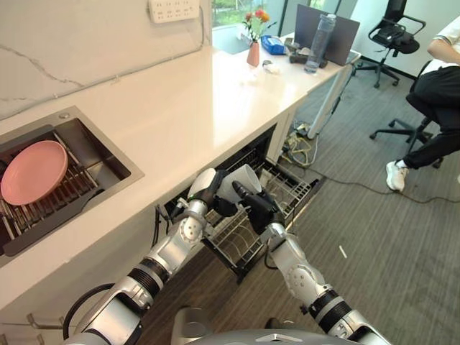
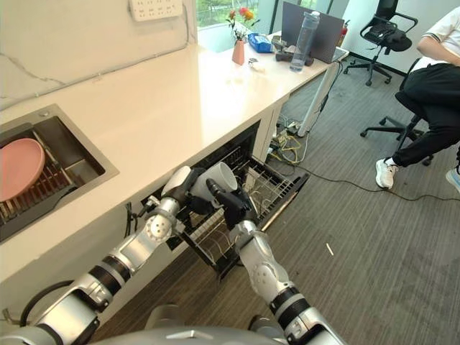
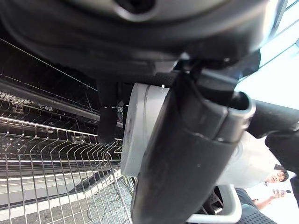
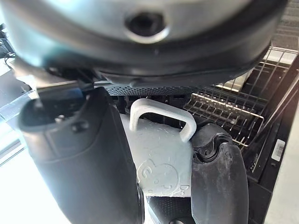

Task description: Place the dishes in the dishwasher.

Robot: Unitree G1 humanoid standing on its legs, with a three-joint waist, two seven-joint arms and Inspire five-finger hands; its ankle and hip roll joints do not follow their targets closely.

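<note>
Over rack (image 1: 248,230), mug (image 1: 241,180) tilted, mouth rightward

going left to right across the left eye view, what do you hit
pink plate in the sink → left hand → white mug → right hand → pulled-out dishwasher rack → seated person

A white mug (image 1: 241,181) with a squared handle is held on its side between both robot hands, above the pulled-out wire dishwasher rack (image 1: 287,188). A pink plate (image 1: 32,171) leans in the sink rack (image 1: 50,198)
</note>
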